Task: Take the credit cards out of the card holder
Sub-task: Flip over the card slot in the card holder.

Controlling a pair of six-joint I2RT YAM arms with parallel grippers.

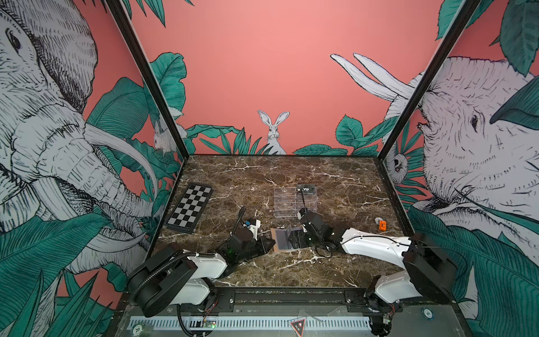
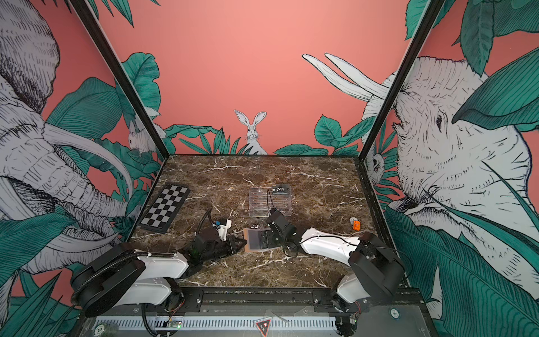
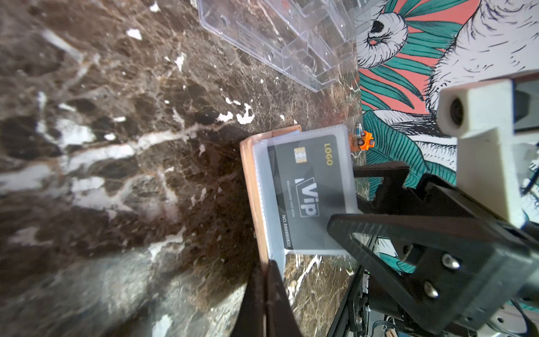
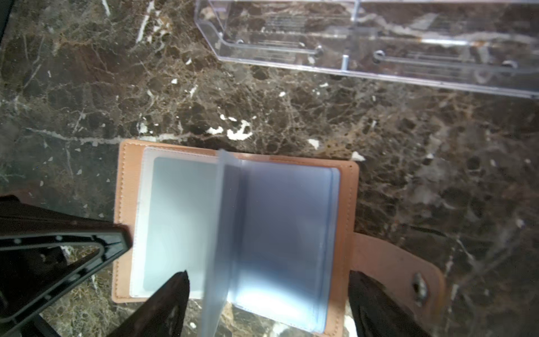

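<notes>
An open tan card holder (image 1: pixel 280 242) lies on the marble worktop (image 1: pixel 335 181), near the front centre in both top views. The left gripper (image 3: pixel 265 274) is closed, pinching the edge of the holder's cover. The right gripper (image 4: pixel 268 272) is spread wide over the clear sleeves, clasping nothing. A credit card (image 3: pixel 309 192) sits in a raised sleeve; a second credit card (image 1: pixel 306 189) stands in a clear acrylic stand (image 1: pixel 285 204) behind

Vip card (image 3: pixel 306 192) within card holder (image 3: pixel 253 186)
</notes>
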